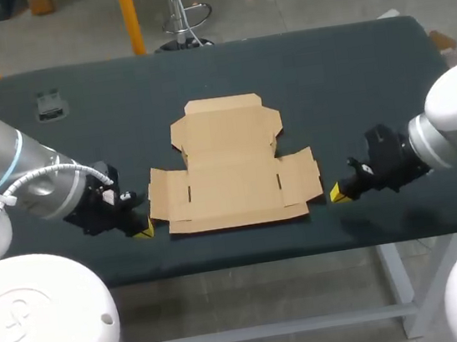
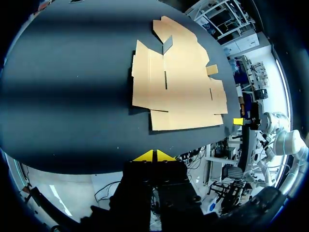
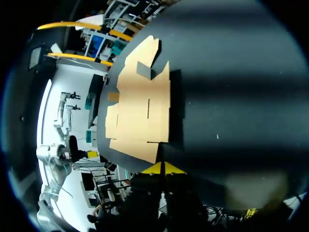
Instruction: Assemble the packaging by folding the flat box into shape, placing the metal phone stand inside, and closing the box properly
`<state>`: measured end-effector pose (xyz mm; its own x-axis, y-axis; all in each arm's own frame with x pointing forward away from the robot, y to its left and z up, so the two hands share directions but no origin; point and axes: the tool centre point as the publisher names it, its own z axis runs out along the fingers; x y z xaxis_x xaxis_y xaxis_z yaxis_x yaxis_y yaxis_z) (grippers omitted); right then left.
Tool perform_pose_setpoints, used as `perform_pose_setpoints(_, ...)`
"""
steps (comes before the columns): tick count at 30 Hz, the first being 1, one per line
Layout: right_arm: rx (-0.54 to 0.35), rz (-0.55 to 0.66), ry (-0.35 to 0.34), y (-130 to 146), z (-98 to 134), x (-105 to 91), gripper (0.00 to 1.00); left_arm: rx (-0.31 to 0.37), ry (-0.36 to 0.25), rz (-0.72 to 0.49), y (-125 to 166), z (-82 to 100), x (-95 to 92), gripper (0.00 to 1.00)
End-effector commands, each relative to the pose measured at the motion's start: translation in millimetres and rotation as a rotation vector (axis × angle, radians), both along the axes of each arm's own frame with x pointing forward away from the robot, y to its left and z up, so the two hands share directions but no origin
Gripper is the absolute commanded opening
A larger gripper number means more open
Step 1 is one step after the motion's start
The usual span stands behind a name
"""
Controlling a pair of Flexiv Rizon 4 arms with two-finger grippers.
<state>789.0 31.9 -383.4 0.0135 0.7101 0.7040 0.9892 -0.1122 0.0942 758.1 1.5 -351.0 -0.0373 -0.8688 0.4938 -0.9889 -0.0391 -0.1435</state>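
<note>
A flat brown cardboard box blank [image 1: 229, 165] lies unfolded in the middle of the dark table, its flaps spread out; it also shows in the left wrist view [image 2: 176, 77] and the right wrist view [image 3: 140, 104]. My left gripper [image 1: 142, 230] sits low near the table's front edge, just left of the blank's near left corner, shut with nothing in it [image 2: 154, 155]. My right gripper [image 1: 337, 194] sits just right of the blank's near right flap, also shut and empty [image 3: 162, 168]. A small dark object [image 1: 50, 105] rests at the far left of the table; I cannot tell what it is.
The dark table [image 1: 342, 72] has its front edge close behind both grippers. The left wrist view catches my right gripper's yellow tip [image 2: 238, 121] beyond the blank.
</note>
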Motion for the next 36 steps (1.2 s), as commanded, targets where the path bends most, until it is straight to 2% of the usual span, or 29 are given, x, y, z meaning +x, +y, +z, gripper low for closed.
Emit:
perform_pose_setpoints(1,0.020,0.002,-0.001,-2,-5,0.5,0.00,-0.001,0.000,0.002,1,-5.0,1.5,0.00)
perform_pose_setpoints(12,0.020,0.002,-0.001,-2,-5,0.5,0.00,-0.001,0.000,0.002,1,-5.0,1.5,0.00)
perform_pose_setpoints(19,0.015,-0.055,0.016,3,-15,0.4,0.00,-0.005,0.038,0.014,2,-21.0,5.0,0.00)
perform_pose_setpoints(26,0.041,-0.050,0.038,13,-24,2.9,0.00,-0.040,0.056,0.001,-2,-34.8,13.8,0.00)
perform_pose_setpoints(36,0.056,-0.018,0.061,22,-30,7.1,0.00,-0.079,0.073,-0.005,-1,-44.5,26.5,0.00)
